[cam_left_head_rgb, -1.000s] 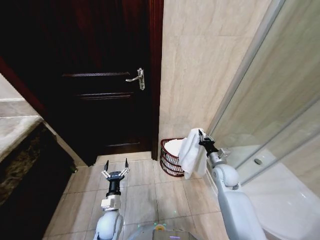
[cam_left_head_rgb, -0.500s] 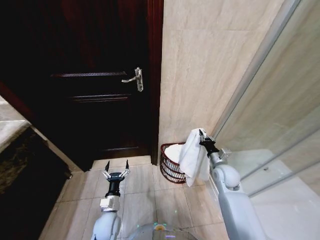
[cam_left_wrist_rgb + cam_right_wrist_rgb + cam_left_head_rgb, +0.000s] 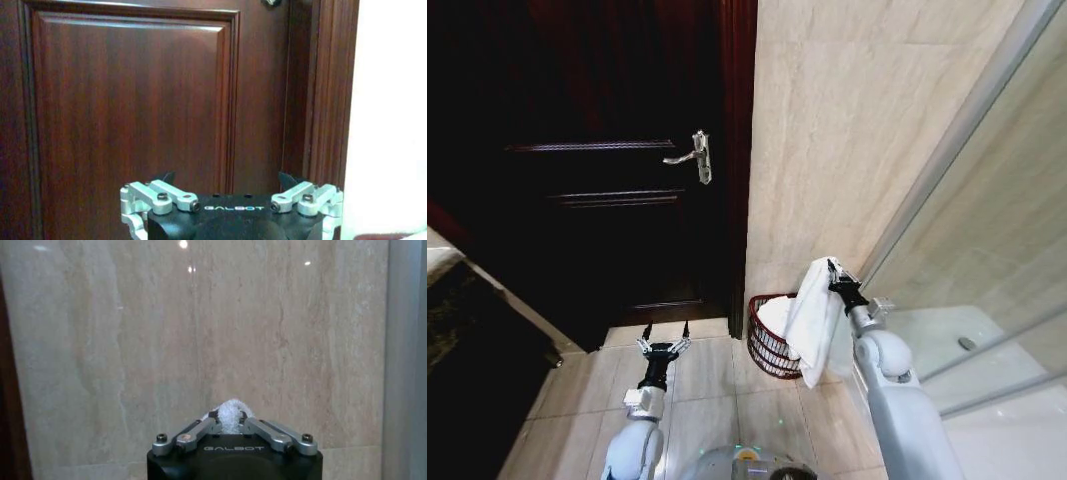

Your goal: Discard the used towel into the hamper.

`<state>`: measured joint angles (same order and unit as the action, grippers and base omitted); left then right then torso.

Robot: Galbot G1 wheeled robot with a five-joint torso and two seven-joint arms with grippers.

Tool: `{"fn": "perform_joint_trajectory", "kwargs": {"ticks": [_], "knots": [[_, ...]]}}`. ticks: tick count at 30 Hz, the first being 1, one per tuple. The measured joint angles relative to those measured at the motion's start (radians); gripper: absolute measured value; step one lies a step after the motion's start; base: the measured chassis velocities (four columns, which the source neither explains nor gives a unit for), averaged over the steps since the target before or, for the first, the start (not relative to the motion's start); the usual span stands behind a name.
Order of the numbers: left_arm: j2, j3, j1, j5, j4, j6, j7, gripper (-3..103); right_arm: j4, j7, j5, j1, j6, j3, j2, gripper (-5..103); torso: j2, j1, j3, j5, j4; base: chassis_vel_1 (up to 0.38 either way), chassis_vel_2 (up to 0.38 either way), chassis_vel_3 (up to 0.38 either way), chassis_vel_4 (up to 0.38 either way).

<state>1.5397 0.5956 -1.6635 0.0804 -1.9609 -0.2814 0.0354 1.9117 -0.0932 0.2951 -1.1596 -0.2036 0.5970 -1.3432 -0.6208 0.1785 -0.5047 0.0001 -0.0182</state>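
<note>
head view: the right gripper [image 3: 831, 266] is raised near the beige tiled wall [image 3: 847, 130], pinching the top of a white towel [image 3: 813, 318] that hangs down in folds over the right side of the hamper [image 3: 769, 340]. the hamper, a reddish-brown ribbed basket, stands on the tiled floor [image 3: 707, 385] in the corner where the wall meets the dark wooden door [image 3: 617, 170], and something white lies inside it. the left gripper [image 3: 664, 336] is held low above the floor in front of the door, well apart from the hamper, its fingers spread. a silver handle [image 3: 695, 156] sits on the door's right edge, and a glass shower screen [image 3: 987, 200] runs along the right side. left wrist view: the left gripper [image 3: 227, 182] faces a panel of the door [image 3: 133, 100], its black fingertips [image 3: 165, 177] set wide with nothing between them; the pale wall [image 3: 390, 115] shows past the door frame [image 3: 320, 90]. right wrist view: the right gripper [image 3: 230, 421] points at the wall [image 3: 200, 340], its fingers drawn in on a bunched tuft of towel [image 3: 231, 412] that pokes up between them; the edge of the screen [image 3: 407, 355] shows alongside.
</note>
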Motion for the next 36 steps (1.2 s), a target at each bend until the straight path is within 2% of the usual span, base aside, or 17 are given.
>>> {"fn": "perform_joint_trajectory", "kwargs": {"ticks": [7,13,14,16,18,19,20,21,22,25,26,28,30,33,36], "knots": [[0.007,0.000,-0.009,-0.006,0.002,-0.034,0.004,100,-0.001,0.017,0.000,0.048,0.003,0.000,0.020,5,0.012,-0.005,0.006,0.0000,0.0001,-0.037,0.034,0.036,-0.028],[0.026,0.010,-0.028,-0.025,0.004,-0.065,0.006,100,-0.085,0.056,0.019,0.234,0.058,-0.063,0.042,5,0.011,-0.005,0.006,-0.0003,-0.0001,0.000,0.000,0.000,0.000],[0.029,0.012,-0.030,-0.027,0.004,-0.068,0.007,100,-0.099,0.060,0.030,0.265,0.064,-0.080,0.045,5,0.011,-0.005,0.006,-0.0001,0.0032,0.000,0.000,0.000,0.000],[0.032,0.014,-0.030,-0.029,0.004,-0.072,0.006,100,-0.115,0.061,0.040,0.292,0.065,-0.096,0.045,5,0.010,-0.006,0.005,0.0011,0.0037,0.007,-0.049,-0.026,-0.002],[0.037,0.018,-0.034,-0.032,0.003,-0.076,0.006,100,-0.136,0.089,0.054,0.375,0.069,-0.110,0.043,5,0.009,-0.005,0.004,0.0012,0.0020,0.016,-0.100,-0.093,-0.006],[0.037,0.018,-0.034,-0.032,0.003,-0.076,0.006,100,-0.136,0.089,0.054,0.375,0.069,-0.110,0.043,5,0.009,-0.005,0.004,0.0012,0.0020,0.040,-0.101,-0.133,-0.006],[0.040,0.020,-0.034,-0.032,0.002,-0.076,0.006,100,-0.134,0.094,0.057,0.396,0.072,-0.111,0.041,5,0.008,-0.004,0.005,-0.0020,-0.0015,0.040,-0.101,-0.133,0.068],[0.042,0.021,-0.036,-0.033,0.002,-0.076,0.006,100,-0.124,0.099,0.061,0.402,0.074,-0.116,0.037,5,0.007,-0.004,0.005,-0.0027,-0.0013,0.008,-0.015,-0.065,0.083],[0.042,0.024,-0.037,-0.034,0.002,-0.076,0.004,100,-0.114,0.101,0.060,0.392,0.075,-0.115,0.033,5,0.006,-0.004,0.004,-0.0003,0.0000,0.008,0.053,0.113,0.083],[0.043,0.021,-0.037,-0.035,0.002,-0.076,0.004,100,-0.096,0.092,0.055,0.359,0.077,-0.119,0.023,5,0.006,-0.003,0.003,0.0003,-0.0011,-0.024,0.044,0.089,-0.014],[0.044,0.019,-0.035,-0.036,0.003,-0.076,0.003,100,-0.090,0.083,0.048,0.335,0.078,-0.118,0.017,5,0.006,-0.003,0.003,-0.0015,-0.0007,-0.081,0.024,0.081,-0.045],[0.046,0.015,-0.033,-0.040,0.009,-0.076,0.003,100,-0.087,0.077,0.034,0.308,0.081,-0.114,0.011,5,0.005,-0.002,0.003,0.0002,-0.0008,-0.021,0.035,0.041,-0.007],[0.047,0.012,-0.032,-0.041,0.012,-0.077,0.003,100,-0.082,0.078,0.030,0.292,0.080,-0.111,0.010,5,0.005,-0.002,0.002,-0.0008,-0.0011,0.000,0.000,0.000,0.000],[0.049,0.005,-0.033,-0.041,0.017,-0.081,0.002,100,-0.040,0.083,0.031,0.240,0.041,-0.101,0.015,5,0.004,-0.001,0.001,0.0008,-0.0016,0.000,0.000,0.000,0.000],[0.049,0.001,-0.031,-0.039,0.021,-0.087,0.002,100,-0.005,0.082,0.034,0.213,0.022,-0.093,0.023,5,0.003,-0.002,0.001,-0.0008,-0.0009,0.000,0.000,0.000,0.000]]}}
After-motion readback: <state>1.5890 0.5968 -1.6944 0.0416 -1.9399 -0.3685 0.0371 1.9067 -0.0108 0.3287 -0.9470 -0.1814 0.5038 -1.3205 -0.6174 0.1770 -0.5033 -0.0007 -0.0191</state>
